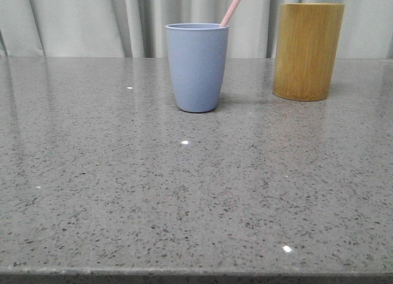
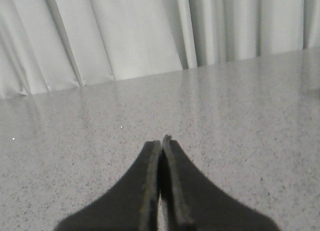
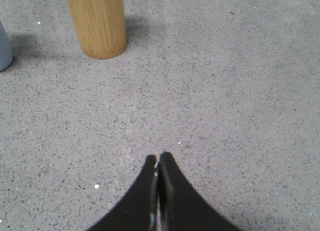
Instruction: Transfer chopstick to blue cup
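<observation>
The blue cup (image 1: 196, 67) stands upright at the back middle of the table. A pale pink chopstick (image 1: 233, 7) leans out of it up and to the right; only its upper end shows. A sliver of the blue cup shows in the right wrist view (image 3: 4, 51). My left gripper (image 2: 161, 141) is shut and empty over bare table, with no cup in its view. My right gripper (image 3: 158, 157) is shut and empty, over the table well short of the bamboo cup. Neither gripper shows in the front view.
A taller yellow-brown bamboo cup (image 1: 307, 50) stands to the right of the blue cup; it also shows in the right wrist view (image 3: 97, 22). Grey speckled tabletop (image 1: 184, 198). White curtains (image 1: 80, 19) hang behind the table.
</observation>
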Robot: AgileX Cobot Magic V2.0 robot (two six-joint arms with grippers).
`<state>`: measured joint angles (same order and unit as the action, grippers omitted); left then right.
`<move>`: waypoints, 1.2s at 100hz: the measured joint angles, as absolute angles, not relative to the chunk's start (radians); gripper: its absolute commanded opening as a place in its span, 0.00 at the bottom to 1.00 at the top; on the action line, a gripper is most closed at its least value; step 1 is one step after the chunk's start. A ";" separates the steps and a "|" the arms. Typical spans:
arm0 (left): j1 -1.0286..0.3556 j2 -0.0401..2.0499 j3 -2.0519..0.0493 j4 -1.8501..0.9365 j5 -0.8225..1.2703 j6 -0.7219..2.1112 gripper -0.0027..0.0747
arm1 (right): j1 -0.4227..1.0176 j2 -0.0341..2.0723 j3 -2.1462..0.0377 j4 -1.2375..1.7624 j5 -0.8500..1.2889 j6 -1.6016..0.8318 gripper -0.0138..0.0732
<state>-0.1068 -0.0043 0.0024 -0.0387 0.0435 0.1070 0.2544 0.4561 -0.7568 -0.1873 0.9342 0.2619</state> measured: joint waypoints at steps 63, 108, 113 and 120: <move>-0.107 -0.004 0.002 -0.025 0.026 0.066 0.01 | 0.254 0.456 -0.757 -0.187 0.934 0.262 0.02; -0.107 -0.004 0.002 -0.025 0.026 0.066 0.01 | 0.254 0.454 -0.752 -0.187 0.934 0.262 0.02; -0.107 -0.004 0.002 -0.025 0.026 0.064 0.01 | 0.254 0.446 -0.745 -0.184 0.934 0.262 0.02; -0.107 -0.004 0.002 -0.025 0.026 0.065 0.01 | 0.254 0.423 -0.735 -0.173 0.934 0.262 0.02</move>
<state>-0.1068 -0.0043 0.0024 -0.0253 0.0265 0.0647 0.2544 0.4226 -0.7348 -0.1726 0.9342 0.2619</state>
